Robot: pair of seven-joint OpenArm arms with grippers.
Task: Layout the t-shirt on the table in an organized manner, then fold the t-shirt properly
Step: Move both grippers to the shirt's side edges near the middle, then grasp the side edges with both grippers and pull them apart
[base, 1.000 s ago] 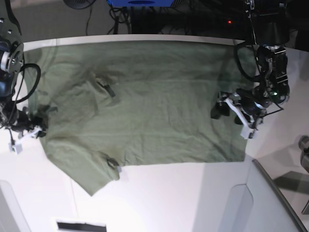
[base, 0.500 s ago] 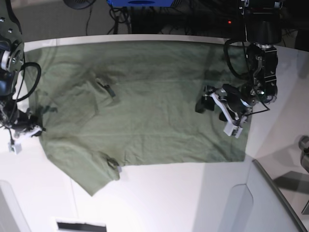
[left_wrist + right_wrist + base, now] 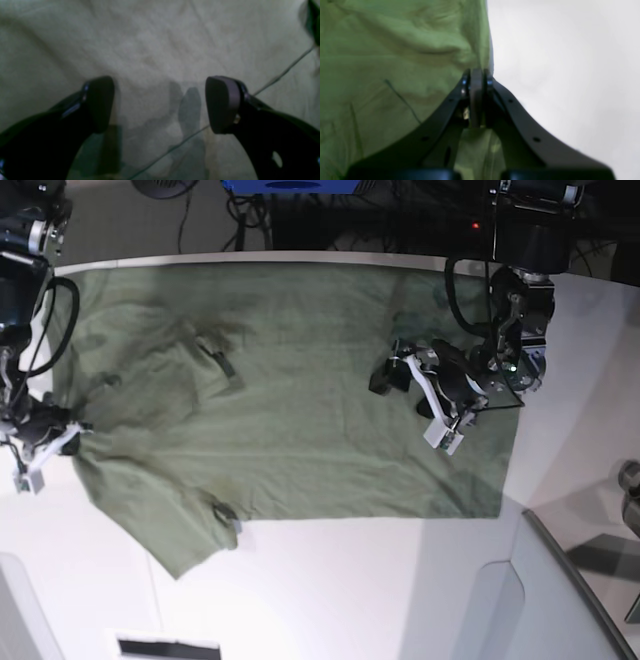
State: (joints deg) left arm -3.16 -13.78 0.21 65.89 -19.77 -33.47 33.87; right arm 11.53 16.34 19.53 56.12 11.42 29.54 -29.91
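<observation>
Near edge first: bare white table (image 3: 330, 590) up front, t-shirt (image 3: 290, 400) spread olive-green across the middle & back, one sleeve corner drooping twd the front. R gripper (image 3: 477, 75) sits at the shirt's side edge, fingers pinched tight w/ a fold of fabric caught btwn them, white tabletop just beside. Further back, L gripper (image 3: 412, 402) hovers over the shirt's other half, fingers (image 3: 100, 100) spread wide, nothing in them, wrinkly cloth below.
</observation>
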